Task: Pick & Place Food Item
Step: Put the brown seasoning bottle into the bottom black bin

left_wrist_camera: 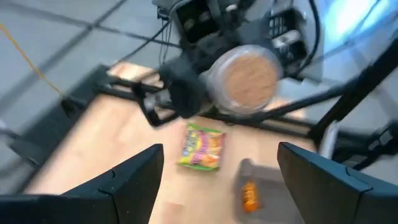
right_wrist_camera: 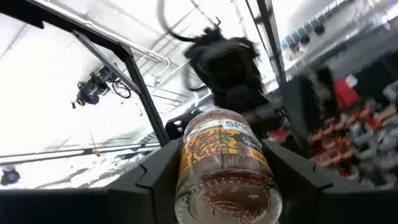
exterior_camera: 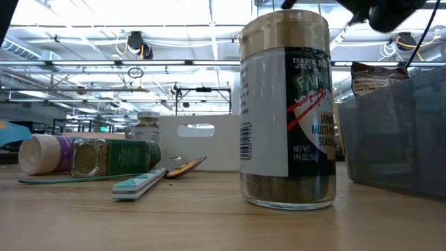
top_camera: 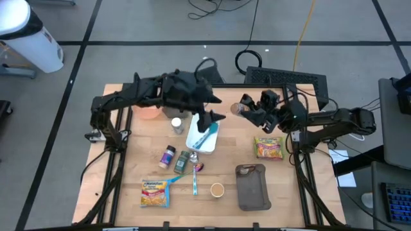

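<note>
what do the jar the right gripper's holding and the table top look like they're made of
The spice jar clamped in the right gripper looks like clear glass or hard plastic: you can see through its wall and ridged base, and it carries a printed paper label. Which of the two, I cannot tell. The table top looks like pale wood with a matte finish, showing board seams and grain.

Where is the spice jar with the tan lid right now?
The spice jar is held off the table in the right gripper, right of the white tray and above the ramen packet; the open left gripper faces it.
</note>
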Robot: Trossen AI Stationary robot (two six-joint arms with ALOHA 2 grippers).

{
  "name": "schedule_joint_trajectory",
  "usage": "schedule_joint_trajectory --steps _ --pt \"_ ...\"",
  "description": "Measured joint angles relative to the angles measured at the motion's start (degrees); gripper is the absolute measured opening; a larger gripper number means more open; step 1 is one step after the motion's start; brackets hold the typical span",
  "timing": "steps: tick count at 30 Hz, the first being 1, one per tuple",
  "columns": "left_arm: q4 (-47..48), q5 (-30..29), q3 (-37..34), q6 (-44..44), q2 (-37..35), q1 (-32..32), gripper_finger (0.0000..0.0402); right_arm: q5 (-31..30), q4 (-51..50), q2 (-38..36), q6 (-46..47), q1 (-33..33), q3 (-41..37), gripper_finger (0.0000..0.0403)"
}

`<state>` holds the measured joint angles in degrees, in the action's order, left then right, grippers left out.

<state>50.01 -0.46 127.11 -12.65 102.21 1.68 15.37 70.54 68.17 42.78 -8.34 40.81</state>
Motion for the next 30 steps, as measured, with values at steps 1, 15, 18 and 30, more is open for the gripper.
schedule_joint_trajectory --steps 1,15,18,30 --pt "-0.4 1.1 0.0 -2.8 0.0 0.8 0.0323 0.0 -2.3 -0.7 -1.4 0.0 1.0 0.0185" --pt "-8.2 19.5 0.0 -26.2 0.0 8.1 0.0324 -1.2 -59.1 -7.7 -34.8 0.0 24.0 0.0185" --pt "-11.4 21.9 0.0 -30.1 0.5 8.6 0.0324 -3.9 -63.8 -7.6 -38.8 0.1 26.5 0.0185" --pt "-11.6 16.8 0.0 -30.5 1.4 9.1 0.0324 -10.9 -63.9 -7.5 -44.6 0.2 27.3 0.0185"
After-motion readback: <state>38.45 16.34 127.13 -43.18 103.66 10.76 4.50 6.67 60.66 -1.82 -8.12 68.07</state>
